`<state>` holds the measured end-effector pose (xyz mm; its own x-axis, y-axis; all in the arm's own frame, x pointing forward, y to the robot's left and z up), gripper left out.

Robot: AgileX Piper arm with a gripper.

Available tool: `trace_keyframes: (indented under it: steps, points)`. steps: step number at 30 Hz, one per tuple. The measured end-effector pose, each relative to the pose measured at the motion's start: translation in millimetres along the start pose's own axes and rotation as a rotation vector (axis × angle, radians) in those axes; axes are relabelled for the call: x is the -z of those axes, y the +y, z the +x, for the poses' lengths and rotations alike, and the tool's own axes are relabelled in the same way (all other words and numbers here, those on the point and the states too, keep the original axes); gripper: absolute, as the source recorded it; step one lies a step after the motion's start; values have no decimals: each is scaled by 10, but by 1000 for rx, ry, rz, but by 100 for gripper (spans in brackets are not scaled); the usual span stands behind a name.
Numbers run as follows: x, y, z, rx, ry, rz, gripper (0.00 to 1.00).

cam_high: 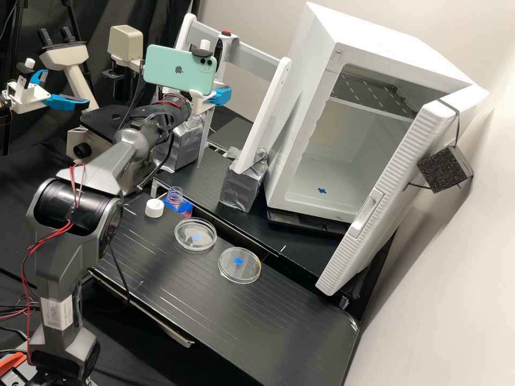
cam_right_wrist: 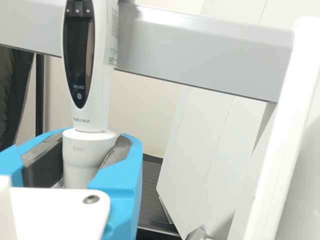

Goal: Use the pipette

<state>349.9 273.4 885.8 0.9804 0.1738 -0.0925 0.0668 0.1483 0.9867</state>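
In the high view the gripper (cam_high: 219,96) is at the white and grey rack, below the rack's crossbar, with its blue fingers level. The pipette (cam_high: 226,47), with a red top, stands upright there, partly behind the phone. In the wrist view the gripper (cam_right_wrist: 90,157) is shut on the pipette (cam_right_wrist: 95,112), its dark pads against both sides of the white collar under the display. The pipette's tip end is hidden. On the bench are an uncapped bottle (cam_high: 175,196) of pink liquid in a blue holder and two round clear dishes, one (cam_high: 195,235) nearer the bottle, the other (cam_high: 240,266) farther right.
A white cap (cam_high: 154,208) lies beside the bottle. The rack's slanted white post (cam_high: 265,112) stands in a silver-wrapped base (cam_high: 244,185). To the right is a white cabinet (cam_high: 300,118) with its door (cam_high: 399,177) open. A microscope (cam_high: 102,126) stands behind the arm.
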Motion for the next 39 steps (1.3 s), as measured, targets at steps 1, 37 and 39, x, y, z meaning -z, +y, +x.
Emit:
trace_keyframes:
  steps: [1,37,39]
  points:
    - [0,0,0,0,0,2,0]
    - [7,511,-239,-123,52,88,0]
    - [-14,527,-337,-115,78,111,0]
